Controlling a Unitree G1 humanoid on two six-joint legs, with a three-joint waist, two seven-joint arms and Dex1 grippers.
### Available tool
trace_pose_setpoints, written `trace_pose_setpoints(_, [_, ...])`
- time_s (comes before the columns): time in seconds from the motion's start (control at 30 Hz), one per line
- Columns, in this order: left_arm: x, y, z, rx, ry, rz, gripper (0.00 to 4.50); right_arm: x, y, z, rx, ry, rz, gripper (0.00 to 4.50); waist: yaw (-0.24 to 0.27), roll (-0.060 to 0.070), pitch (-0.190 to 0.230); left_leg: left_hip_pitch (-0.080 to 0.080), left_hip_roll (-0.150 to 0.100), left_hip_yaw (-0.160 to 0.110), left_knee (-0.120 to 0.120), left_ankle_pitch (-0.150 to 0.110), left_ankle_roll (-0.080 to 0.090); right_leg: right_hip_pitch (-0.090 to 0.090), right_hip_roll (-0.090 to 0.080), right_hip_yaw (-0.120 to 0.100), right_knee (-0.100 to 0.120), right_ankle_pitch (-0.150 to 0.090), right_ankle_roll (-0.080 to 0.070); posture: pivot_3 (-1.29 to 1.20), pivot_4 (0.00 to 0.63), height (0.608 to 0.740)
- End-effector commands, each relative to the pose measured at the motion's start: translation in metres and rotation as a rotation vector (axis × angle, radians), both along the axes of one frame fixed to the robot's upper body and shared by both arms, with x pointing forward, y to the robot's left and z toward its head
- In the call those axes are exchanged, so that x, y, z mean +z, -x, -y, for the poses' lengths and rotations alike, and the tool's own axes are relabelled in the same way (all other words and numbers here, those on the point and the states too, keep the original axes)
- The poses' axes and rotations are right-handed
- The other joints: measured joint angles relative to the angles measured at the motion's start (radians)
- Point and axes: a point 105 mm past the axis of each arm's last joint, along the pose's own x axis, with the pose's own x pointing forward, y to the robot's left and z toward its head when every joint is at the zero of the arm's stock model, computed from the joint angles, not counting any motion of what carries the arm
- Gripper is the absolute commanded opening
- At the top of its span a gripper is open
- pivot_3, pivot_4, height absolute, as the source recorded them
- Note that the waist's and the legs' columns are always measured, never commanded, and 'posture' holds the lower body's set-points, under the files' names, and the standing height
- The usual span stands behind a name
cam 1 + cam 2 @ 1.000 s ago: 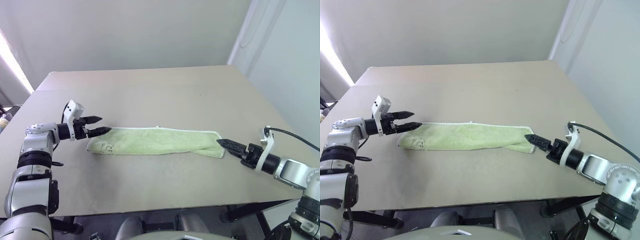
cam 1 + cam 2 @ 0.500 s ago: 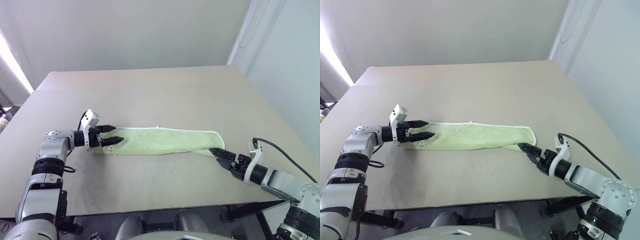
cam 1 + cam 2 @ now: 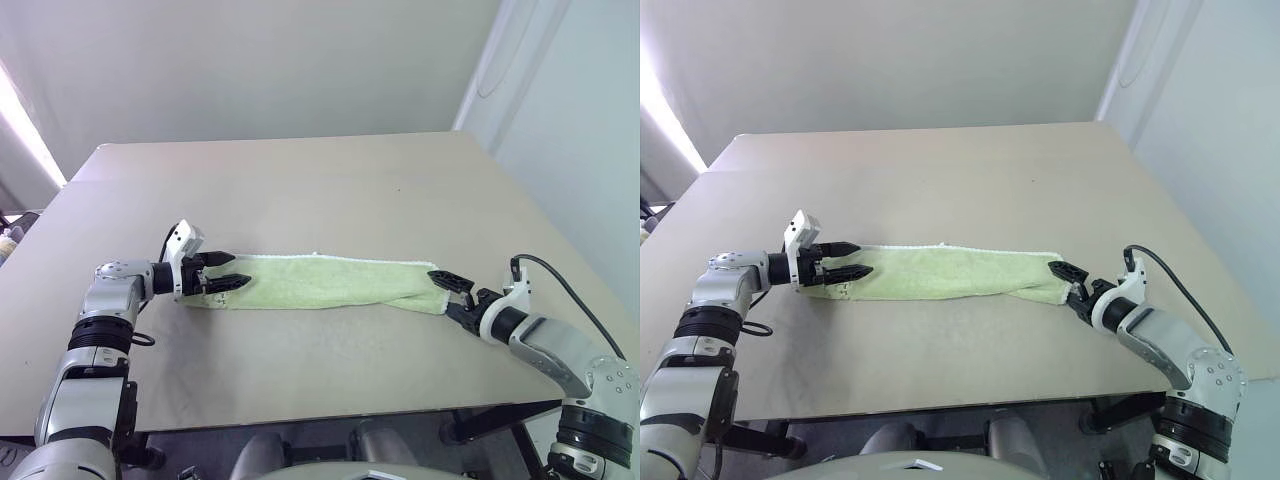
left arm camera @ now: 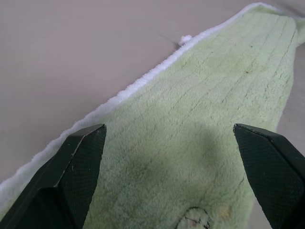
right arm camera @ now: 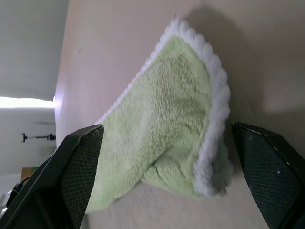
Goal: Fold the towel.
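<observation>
One towel (image 3: 325, 283) lies on one table (image 3: 330, 190). Two grippers, left (image 3: 228, 271) and right (image 3: 448, 289). One small white tag (image 4: 185, 39), apparently.

Beige table (image 3: 330, 180), plain grey wall (image 3: 250, 60) behind, bright light at left edge

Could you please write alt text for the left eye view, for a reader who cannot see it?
A long, narrow lime-green towel lies flat across a beige table, with a robot arm at each end. The left gripper has its jaws open over the towel's left end, and the right gripper has its jaws open at the right end.
</observation>
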Motion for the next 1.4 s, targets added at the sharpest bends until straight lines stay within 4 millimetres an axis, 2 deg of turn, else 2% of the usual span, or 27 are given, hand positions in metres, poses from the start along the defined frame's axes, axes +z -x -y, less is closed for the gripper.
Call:
trace_pose_setpoints(0.03, [0.011,-0.005,0.001,-0.007,-0.002,0.047,4.50,0.006,0.001,-0.013,0.050,-0.015,0.003,4.48,-0.003,0.000,0.000,0.000,0.000,0.000,0.000,0.000,0.000,0.000,0.000,0.000,0.000,0.000,0.000,0.00,0.000,0.740])
trace_pose_setpoints(0.23, [0.008,-0.004,-0.003,0.007,-0.023,0.042,4.50,-0.010,0.014,-0.026,0.109,-0.026,-0.086,4.48,-0.015,0.000,0.000,0.000,0.003,0.000,0.000,0.000,0.001,0.000,0.003,0.001,0.000,0.000,0.000,0.00,0.000,0.740])
trace_pose_setpoints(0.47, [0.006,-0.004,-0.006,0.020,-0.033,0.039,4.50,-0.012,0.016,-0.021,0.100,-0.013,-0.106,4.48,-0.016,-0.001,0.000,0.001,0.006,-0.001,-0.001,-0.001,0.002,0.000,0.007,0.001,0.000,0.000,-0.002,0.00,0.000,0.740])
trace_pose_setpoints(0.7, [0.004,-0.003,-0.006,0.020,-0.035,0.036,4.50,-0.019,0.028,-0.019,0.124,0.000,-0.128,4.48,-0.009,-0.003,-0.002,0.000,0.006,-0.001,-0.001,-0.001,0.003,0.000,0.007,0.001,-0.001,0.000,-0.002,0.00,0.000,0.740])
trace_pose_setpoints(0.97, [0.005,-0.003,-0.005,0.022,-0.018,0.034,4.50,-0.028,0.025,-0.032,0.125,-0.047,-0.159,4.48,-0.014,-0.006,-0.004,0.001,0.007,-0.001,-0.002,-0.003,0.004,0.000,0.008,0.001,-0.002,0.000,-0.003,0.00,0.000,0.740])
trace_pose_setpoints(1.07, [0.003,-0.003,-0.005,0.021,-0.023,0.031,4.50,-0.027,0.016,-0.040,0.129,-0.071,-0.155,3.91,-0.019,-0.008,-0.005,0.001,0.009,0.000,-0.002,-0.003,0.004,0.000,0.009,0.001,-0.002,0.001,-0.004,0.00,0.000,0.740])
trace_pose_setpoints(1.2, [0.004,-0.004,-0.005,0.023,-0.024,0.033,4.50,-0.025,0.008,-0.048,0.139,-0.082,-0.142,2.47,-0.025,-0.008,-0.005,0.001,0.016,0.004,-0.002,-0.003,0.004,0.000,0.014,0.004,-0.002,0.004,-0.009,0.00,0.000,0.740])
trace_pose_setpoints(1.4, [0.006,-0.005,-0.005,0.030,-0.022,0.039,4.50,-0.022,-0.002,-0.043,0.106,-0.074,-0.126,0.24,-0.029,-0.007,-0.005,0.001,0.023,0.004,-0.002,-0.003,0.004,-0.002,0.023,0.004,-0.001,0.007,-0.015,0.00,0.000,0.740])
